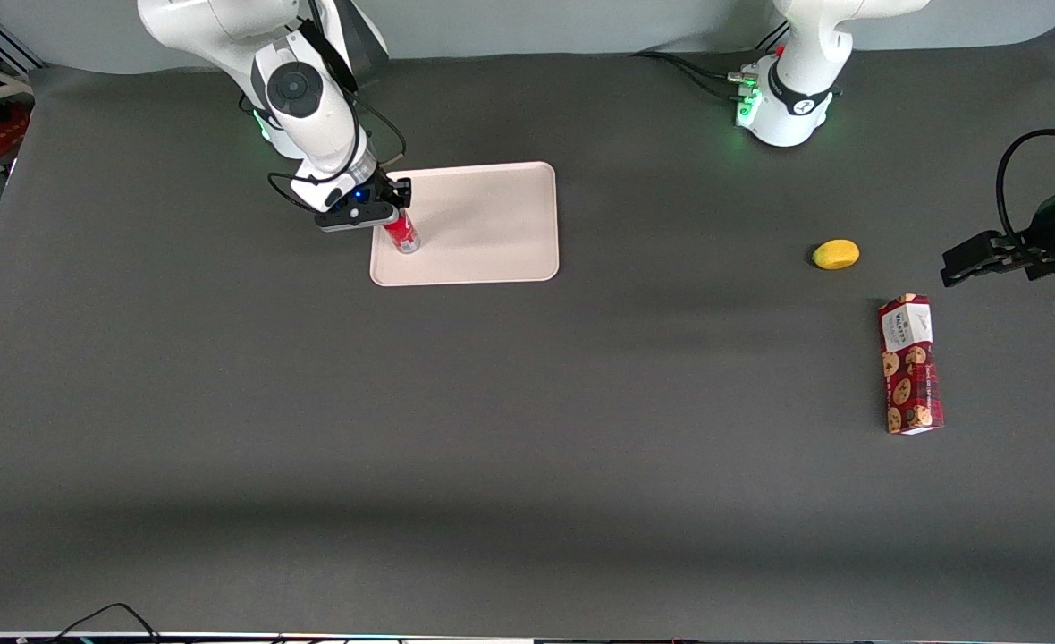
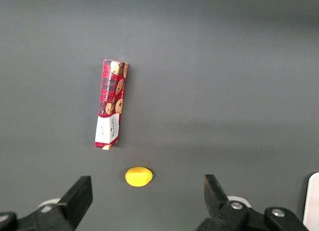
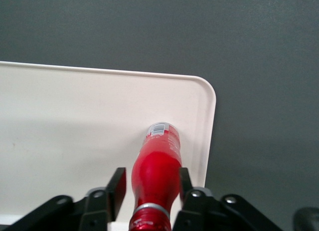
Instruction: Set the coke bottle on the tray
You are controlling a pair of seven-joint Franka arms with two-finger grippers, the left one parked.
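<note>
dark grey cloth covers the table. on it, the large flat pale pink-beige tray (image 1: 483, 224) bears the small slim red coke bottle (image 1: 401, 234), upright near one corner. the black two-finger gripper (image 3: 149, 188) is opening around the bottle's upper body, letting it go.

A long red cookie box (image 2: 111, 104) printed with cookies lies flat on the dark grey tabletop (image 2: 224, 81), its white-labelled end toward a small yellow lemon-like fruit (image 2: 138, 176) that rests near it but apart. A pale tray (image 2: 313, 201) edge peeks in at the frame's border.
</note>
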